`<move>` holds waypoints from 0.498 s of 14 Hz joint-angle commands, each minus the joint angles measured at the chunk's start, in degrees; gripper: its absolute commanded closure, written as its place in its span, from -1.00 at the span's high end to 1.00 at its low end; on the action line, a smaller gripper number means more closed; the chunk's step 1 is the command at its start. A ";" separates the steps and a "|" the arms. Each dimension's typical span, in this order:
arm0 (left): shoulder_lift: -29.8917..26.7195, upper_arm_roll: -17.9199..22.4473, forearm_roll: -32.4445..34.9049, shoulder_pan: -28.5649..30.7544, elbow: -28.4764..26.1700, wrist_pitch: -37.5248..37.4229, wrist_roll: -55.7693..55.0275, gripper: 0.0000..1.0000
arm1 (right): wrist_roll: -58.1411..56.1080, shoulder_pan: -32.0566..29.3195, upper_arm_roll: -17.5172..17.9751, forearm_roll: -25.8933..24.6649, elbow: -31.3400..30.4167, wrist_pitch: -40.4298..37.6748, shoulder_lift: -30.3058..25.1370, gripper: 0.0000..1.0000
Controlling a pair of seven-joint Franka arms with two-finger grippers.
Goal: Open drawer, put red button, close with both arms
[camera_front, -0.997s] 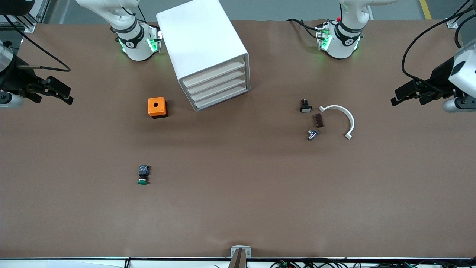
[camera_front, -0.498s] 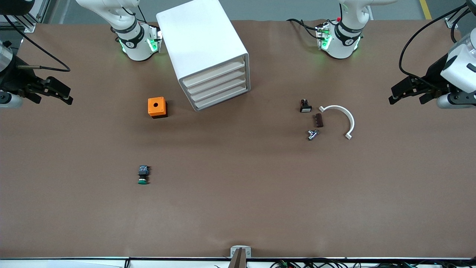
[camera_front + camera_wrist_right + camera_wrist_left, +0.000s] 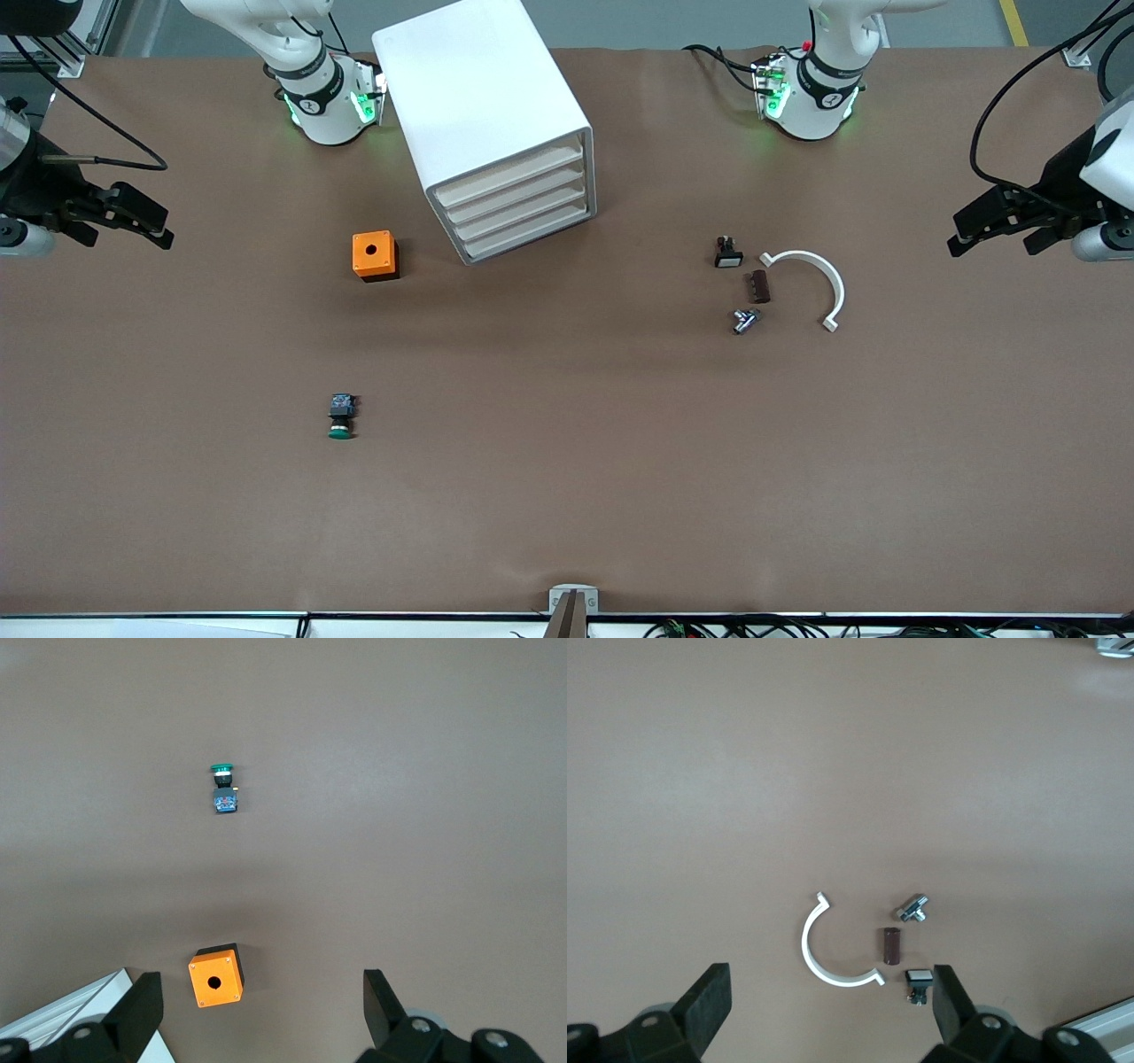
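The white drawer cabinet stands between the two arm bases, and all its drawers are shut. No red button shows in any view. A switch with a green cap lies on the table nearer the front camera, toward the right arm's end; the right wrist view shows it too. My right gripper hangs open and empty over its end of the table, as the wrist view confirms. My left gripper hangs open and empty over the opposite end.
An orange box with a round hole sits beside the cabinet. Toward the left arm's end lie a white curved clip, a brown block, a metal fitting and a small white-capped switch.
The left gripper has shifted outward toward its own end of the table. The right arm and everything on the table have stayed put.
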 commanded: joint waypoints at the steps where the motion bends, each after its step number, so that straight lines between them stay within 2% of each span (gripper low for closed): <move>1: 2.37 -0.23 1.61 0.16 5.15 -5.79 0.64 0.99 | -2.48 -1.01 -0.01 0.26 -1.25 0.71 -1.53 1.00; 7: 2.46 -0.40 1.35 0.34 4.54 -5.98 0.46 0.99 | -2.39 -1.11 -0.01 0.43 -1.25 0.71 -1.53 1.00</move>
